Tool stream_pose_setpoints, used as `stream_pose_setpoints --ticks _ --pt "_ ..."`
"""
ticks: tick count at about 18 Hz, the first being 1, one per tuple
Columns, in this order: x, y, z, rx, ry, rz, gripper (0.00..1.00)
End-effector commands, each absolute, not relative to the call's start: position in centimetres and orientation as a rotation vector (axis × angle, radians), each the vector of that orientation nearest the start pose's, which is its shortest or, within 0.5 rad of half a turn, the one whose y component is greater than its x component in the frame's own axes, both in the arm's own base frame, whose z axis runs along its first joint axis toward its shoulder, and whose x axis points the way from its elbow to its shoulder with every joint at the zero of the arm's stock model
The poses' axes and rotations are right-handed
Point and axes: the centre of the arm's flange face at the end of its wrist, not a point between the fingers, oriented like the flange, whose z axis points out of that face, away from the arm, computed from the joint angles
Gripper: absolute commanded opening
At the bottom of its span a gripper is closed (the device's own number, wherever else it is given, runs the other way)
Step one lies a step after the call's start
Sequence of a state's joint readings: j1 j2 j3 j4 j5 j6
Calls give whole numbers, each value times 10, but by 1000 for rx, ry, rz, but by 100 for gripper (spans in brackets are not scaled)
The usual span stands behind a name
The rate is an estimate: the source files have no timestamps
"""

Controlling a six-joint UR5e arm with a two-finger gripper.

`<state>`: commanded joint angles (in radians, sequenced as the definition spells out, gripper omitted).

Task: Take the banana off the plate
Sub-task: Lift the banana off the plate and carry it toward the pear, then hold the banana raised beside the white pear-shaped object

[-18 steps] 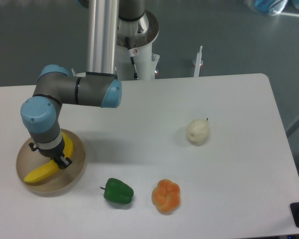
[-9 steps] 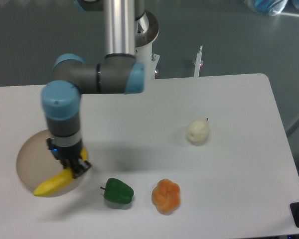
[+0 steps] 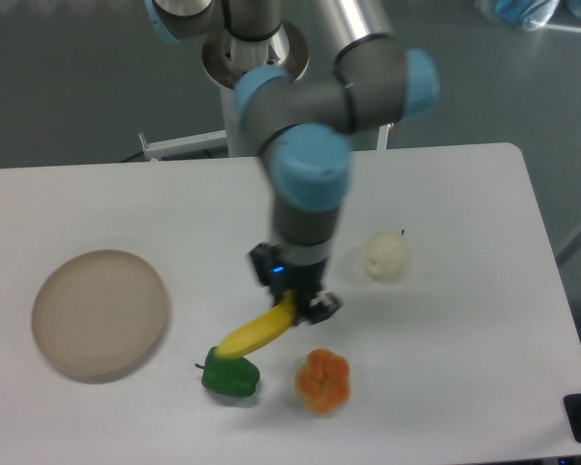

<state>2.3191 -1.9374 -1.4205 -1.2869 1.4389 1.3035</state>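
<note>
My gripper (image 3: 296, 302) is shut on the upper end of the bright yellow banana (image 3: 257, 330) and holds it in the air over the middle of the table. The banana slants down to the left, its low tip over the green pepper. The round beige plate (image 3: 99, 312) lies bare at the left of the table, well apart from the gripper.
A green bell pepper (image 3: 229, 377) lies right under the banana's low tip. An orange lobed fruit (image 3: 322, 382) lies just below and right of the gripper. A pale pear (image 3: 384, 256) lies to the gripper's right. The arm's base stands at the table's back edge.
The gripper has carried the banana off the plate and far to the right, to above the pepper and the orange fruit. The plate now lies bare.
</note>
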Motion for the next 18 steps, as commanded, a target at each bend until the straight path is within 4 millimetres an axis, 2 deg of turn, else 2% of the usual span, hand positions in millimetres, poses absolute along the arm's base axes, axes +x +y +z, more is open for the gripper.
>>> stream_pose_setpoints --ticks 5,8,12,18 --pt "-365 548 379 -2906 893 26 0" --pt "-394 532 370 -2888 1006 34 0" --pt "-418 528 362 -2876 1042 37 0" --pt "-428 523 355 -2893 1152 54 0"
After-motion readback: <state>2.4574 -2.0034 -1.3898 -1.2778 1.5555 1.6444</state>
